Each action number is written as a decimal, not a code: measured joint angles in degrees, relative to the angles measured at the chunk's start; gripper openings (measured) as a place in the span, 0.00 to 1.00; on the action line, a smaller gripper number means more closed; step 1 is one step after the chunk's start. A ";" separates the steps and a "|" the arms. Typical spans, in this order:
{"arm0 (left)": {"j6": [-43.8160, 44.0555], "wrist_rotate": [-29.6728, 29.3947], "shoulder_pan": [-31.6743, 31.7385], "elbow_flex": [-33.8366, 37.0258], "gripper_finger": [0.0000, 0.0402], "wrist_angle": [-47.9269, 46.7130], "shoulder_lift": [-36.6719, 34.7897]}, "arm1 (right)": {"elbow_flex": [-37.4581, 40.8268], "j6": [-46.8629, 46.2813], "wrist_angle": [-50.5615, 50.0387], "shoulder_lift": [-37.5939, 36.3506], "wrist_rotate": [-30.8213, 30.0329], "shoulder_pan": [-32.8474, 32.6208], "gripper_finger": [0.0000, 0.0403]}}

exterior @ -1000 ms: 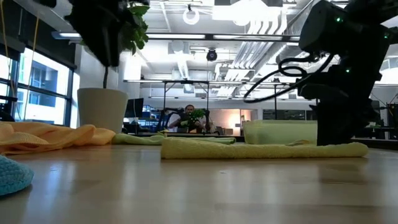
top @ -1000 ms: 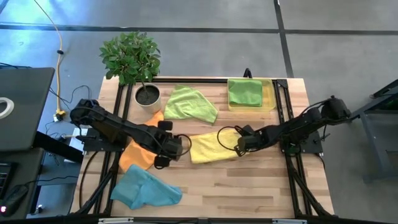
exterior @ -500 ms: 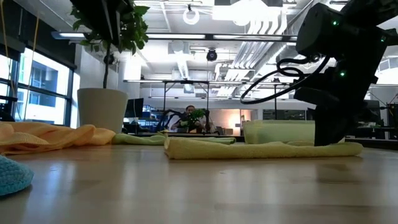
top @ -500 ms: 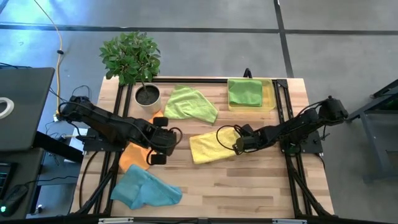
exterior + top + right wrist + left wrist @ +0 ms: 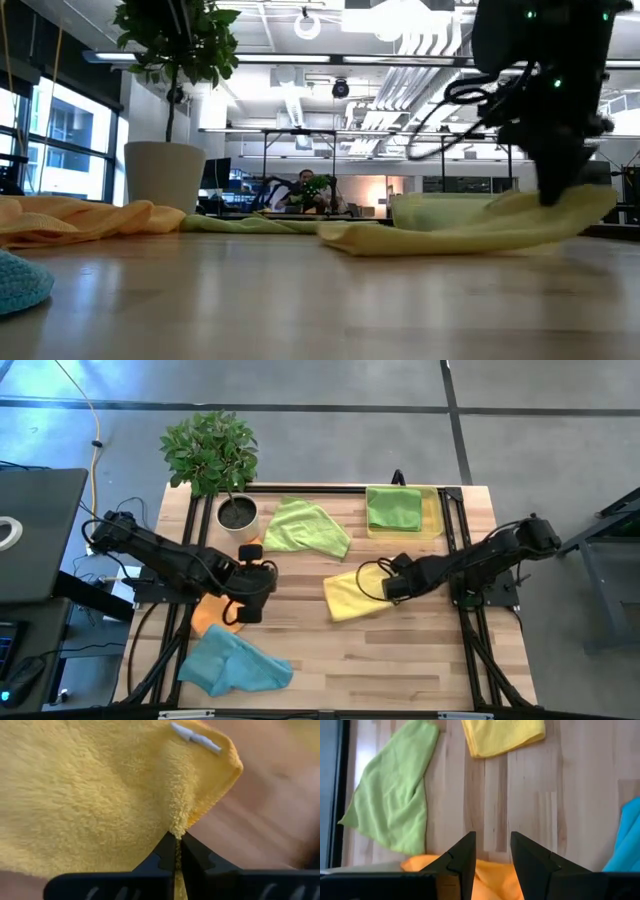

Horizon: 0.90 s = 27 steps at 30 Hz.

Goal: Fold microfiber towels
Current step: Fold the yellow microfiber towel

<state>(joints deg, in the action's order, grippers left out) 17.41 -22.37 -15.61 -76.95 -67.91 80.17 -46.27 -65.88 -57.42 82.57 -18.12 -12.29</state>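
Pinch confirmed: your right gripper [image 5: 177, 839] has its jaws clamped on the yellow towel's [image 5: 352, 596] right edge, lifting it off the table [image 5: 400, 660] right of centre. Your left gripper [image 5: 492, 851], jaws narrowly apart and empty, sits over the orange towel [image 5: 208, 618], left of centre.

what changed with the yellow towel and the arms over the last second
The right tool, shut on the yellow towel, dragged it toward the right side and lifted its held edge off the table. The left tool, open, rose over the orange towel. The two green towels and the blue towel stayed put.
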 joint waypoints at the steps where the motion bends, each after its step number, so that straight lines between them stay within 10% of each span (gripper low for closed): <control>1: 0.61 -0.43 -0.37 0.27 0.27 -0.08 -0.40 | -1.70 0.20 -3.15 0.03 -0.05 0.00 0.00; 27: 14.56 -12.93 -13.12 15.98 0.27 1.66 -13.12 | -33.27 1.26 -3.05 21.76 0.35 -2.84 0.00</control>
<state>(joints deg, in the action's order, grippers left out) 31.97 -35.30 -28.73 -60.97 -66.24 67.05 -79.53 -64.62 -60.47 104.33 -17.77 -15.14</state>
